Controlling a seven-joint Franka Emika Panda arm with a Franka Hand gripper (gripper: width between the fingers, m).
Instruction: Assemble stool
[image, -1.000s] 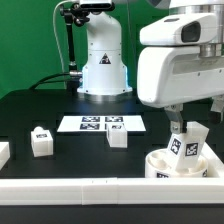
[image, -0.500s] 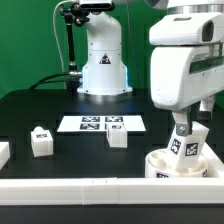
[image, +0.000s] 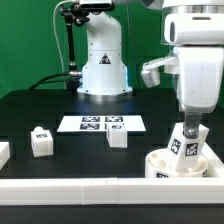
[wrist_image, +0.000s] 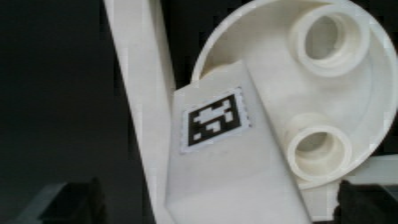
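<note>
The round white seat (image: 165, 166) lies at the exterior view's lower right, against the front rail. One white leg (image: 186, 146) with a tag stands tilted in it. My gripper (image: 188, 124) hangs right over that leg's top, its fingers on either side of it, open. In the wrist view the tagged leg (wrist_image: 217, 118) runs across the seat (wrist_image: 267, 45), whose two round sockets show. My gripper (wrist_image: 222, 205) straddles the leg's near end, with a dark finger (wrist_image: 71, 200) at the side. Two more legs (image: 41, 141) (image: 118, 136) lie loose on the table.
The marker board (image: 90, 124) lies flat in the middle, in front of the arm's white base (image: 103, 65). A long white rail (image: 80, 190) runs along the front edge. Another white piece (image: 3, 152) shows at the exterior view's left edge.
The hand has turned about the leg and shifted slightly toward the exterior view's left. The leg and its tag have stayed put.
</note>
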